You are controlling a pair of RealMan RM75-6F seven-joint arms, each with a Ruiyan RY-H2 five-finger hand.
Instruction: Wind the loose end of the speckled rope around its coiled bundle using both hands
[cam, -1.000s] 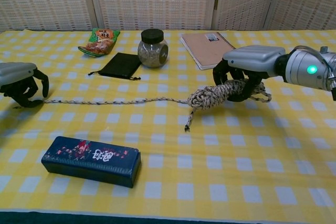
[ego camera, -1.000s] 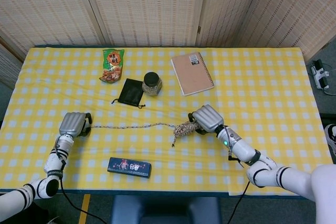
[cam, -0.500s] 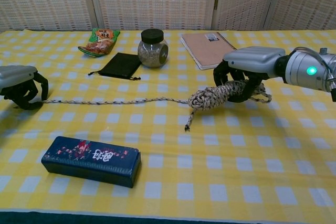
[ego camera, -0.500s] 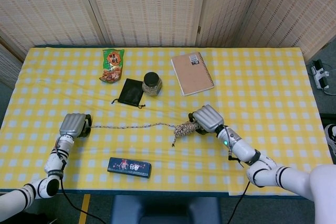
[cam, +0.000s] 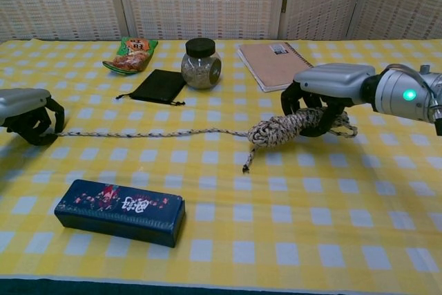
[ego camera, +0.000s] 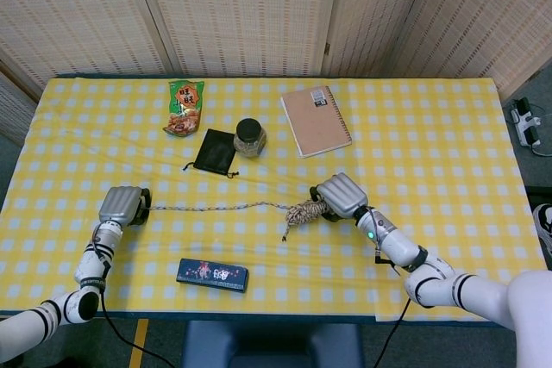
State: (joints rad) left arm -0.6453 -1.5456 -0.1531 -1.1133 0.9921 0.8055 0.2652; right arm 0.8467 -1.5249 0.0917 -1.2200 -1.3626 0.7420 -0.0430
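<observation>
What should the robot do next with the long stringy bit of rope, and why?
Probably the left hand should carry the loose end toward the coiled bundle and over it. The right hand already grips the bundle, and the end lies stretched straight across the table, not yet wound.

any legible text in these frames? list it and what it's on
Nothing can be read with confidence.
Snack packet: large characters on the front, too blurred to read.
Dark blue box: white lettering on its top amid a floral pattern, too blurred to read.
Notebook: small label near its top edge, too small to read.
Jar, black pouch: no text visible.
</observation>
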